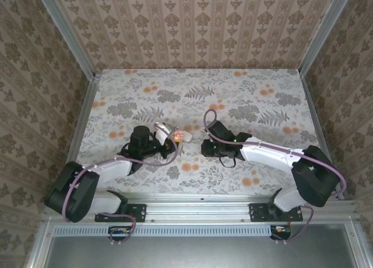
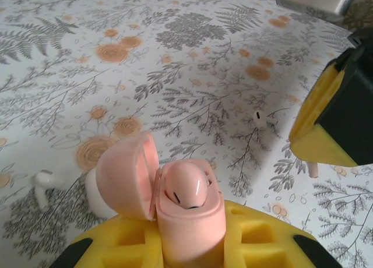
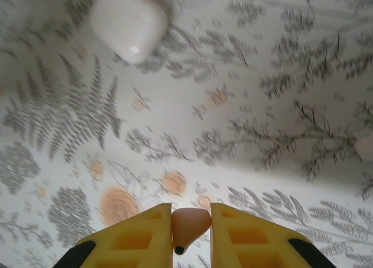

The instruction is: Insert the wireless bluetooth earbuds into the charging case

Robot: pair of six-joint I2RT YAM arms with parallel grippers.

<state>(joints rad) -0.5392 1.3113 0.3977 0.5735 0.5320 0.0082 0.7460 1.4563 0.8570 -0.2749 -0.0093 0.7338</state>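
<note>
one pinkish earbud (image 3: 189, 224) pinched in right claw (image 3: 191, 214), near open pink charging case (image 2: 186, 201) gripped by left claw (image 2: 189, 224)

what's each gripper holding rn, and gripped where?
The left gripper clamps the pink, rounded plastic case, lid open, by its lower body. The right gripper pinches a small pink plastic earbud with a dark tip, by its sides.

The case (image 2: 189, 212) is smooth plastic with a soft sheen. The earbud (image 3: 190, 222) looks equally smooth and faintly glossy. The jaws are matt moulded plastic. The tabletop (image 2: 192, 64) has a matt printed covering, cloth or paper unclear; the rail (image 1: 198, 199) is bare brushed metal.
</note>
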